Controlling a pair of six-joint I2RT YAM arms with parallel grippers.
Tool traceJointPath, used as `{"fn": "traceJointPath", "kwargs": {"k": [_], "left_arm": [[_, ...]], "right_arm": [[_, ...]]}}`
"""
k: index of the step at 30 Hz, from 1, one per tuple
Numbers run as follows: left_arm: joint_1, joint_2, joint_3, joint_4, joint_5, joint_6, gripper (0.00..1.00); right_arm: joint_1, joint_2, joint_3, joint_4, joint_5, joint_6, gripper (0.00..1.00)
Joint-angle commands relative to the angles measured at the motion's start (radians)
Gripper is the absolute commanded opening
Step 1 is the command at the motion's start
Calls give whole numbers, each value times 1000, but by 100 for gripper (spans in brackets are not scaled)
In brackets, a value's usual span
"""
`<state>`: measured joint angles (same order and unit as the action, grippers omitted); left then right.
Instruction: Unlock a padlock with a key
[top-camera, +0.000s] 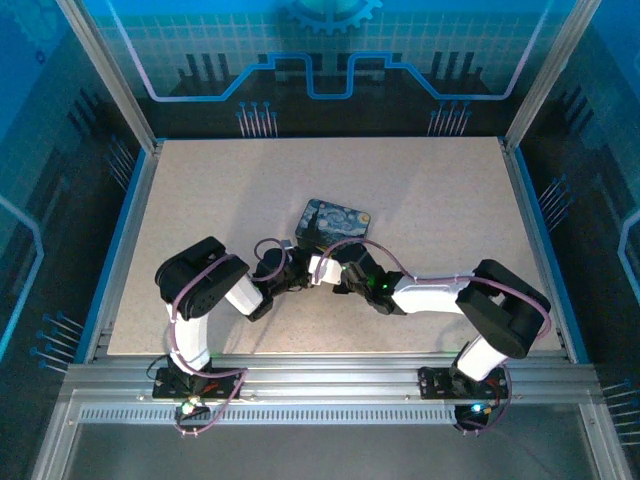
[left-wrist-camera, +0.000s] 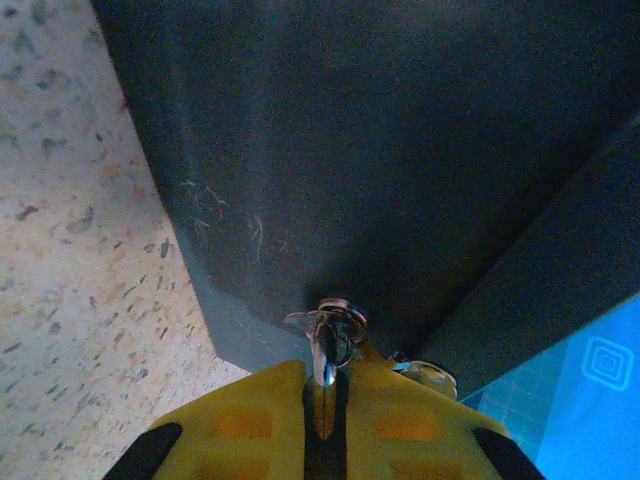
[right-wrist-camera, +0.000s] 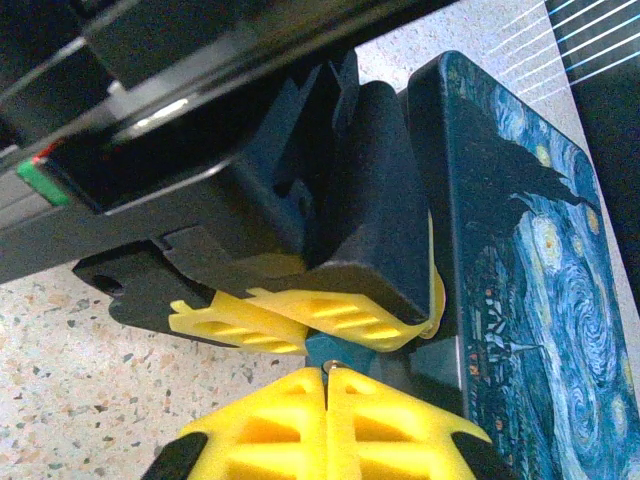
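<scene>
Left claw (left-wrist-camera: 327, 375) is clamped on the padlock (left-wrist-camera: 327, 335), and the silvery lock pokes out of the tips at 12 o'clock. Right claw (right-wrist-camera: 328, 380) has its fingers pressed together, with the left claw's fingers just beside its tips at 12 o'clock. A metal speck (right-wrist-camera: 330, 367) sits at the seam, too small to identify. Both claws meet mid-tabletop (top-camera: 200, 190), with the tin (top-camera: 335, 222) close at 12 o'clock.

Speckled table (top-camera: 200, 200), painted tin (top-camera: 335, 222) on top
</scene>
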<state>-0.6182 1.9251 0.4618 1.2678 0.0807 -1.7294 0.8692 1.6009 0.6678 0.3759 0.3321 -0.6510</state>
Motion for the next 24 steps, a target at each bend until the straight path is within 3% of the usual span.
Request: {"fn": "traceJointPath", "kwargs": {"k": [1, 11, 24], "left_arm": [[-12, -31, -10, 51, 10, -15, 0], [-14, -42, -13, 53, 8, -11, 0], [-17, -43, -18, 52, -1, -7, 0]], "right_arm": [[-31, -23, 16, -43, 2, 36, 0], [-54, -70, 80, -171, -121, 245, 0], [-116, -53, 58, -119, -296, 678, 0]]}}
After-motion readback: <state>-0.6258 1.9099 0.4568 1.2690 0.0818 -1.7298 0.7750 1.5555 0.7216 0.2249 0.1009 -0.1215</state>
